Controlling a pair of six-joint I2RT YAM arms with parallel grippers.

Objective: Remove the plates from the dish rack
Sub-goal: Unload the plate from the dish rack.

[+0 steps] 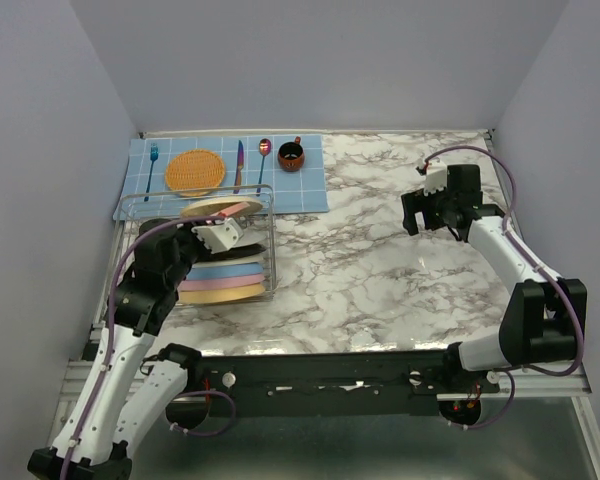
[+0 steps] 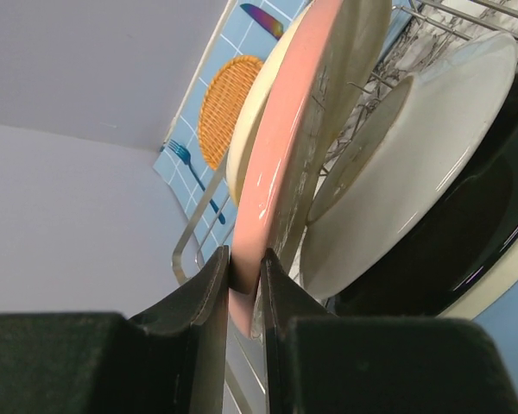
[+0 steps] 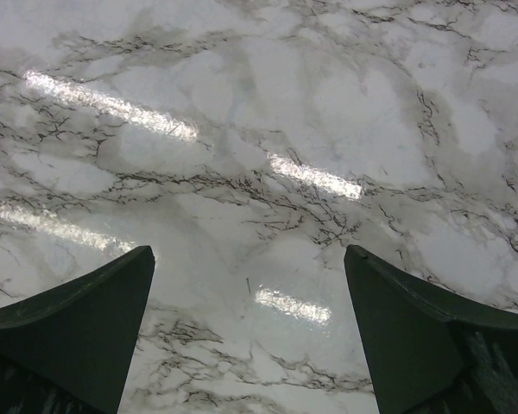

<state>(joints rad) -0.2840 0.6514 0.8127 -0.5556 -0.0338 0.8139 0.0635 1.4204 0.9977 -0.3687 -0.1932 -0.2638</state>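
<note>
The silver wire dish rack (image 1: 267,240) stands at the left, holding several plates on edge. My left gripper (image 1: 232,222) reaches into it from the left and is shut on the rim of the pink plate (image 1: 242,208). In the left wrist view both jaws pinch the pink plate (image 2: 285,129) at its lower edge, my gripper (image 2: 246,269) around it. A cream plate (image 2: 367,34) stands behind it, and a white plate (image 2: 414,164) in front. Blue, pink and yellow-orange plates (image 1: 225,290) fill the rack's near end. My right gripper (image 1: 420,215) (image 3: 249,259) is open and empty above bare marble.
A blue checked placemat (image 1: 310,185) lies behind the rack with an orange woven disc (image 1: 195,171), fork (image 1: 151,165), knife, spoon and a small dark red cup (image 1: 291,156). The disc (image 2: 224,103) and fork (image 2: 186,159) also show in the left wrist view. Walls close in left and right.
</note>
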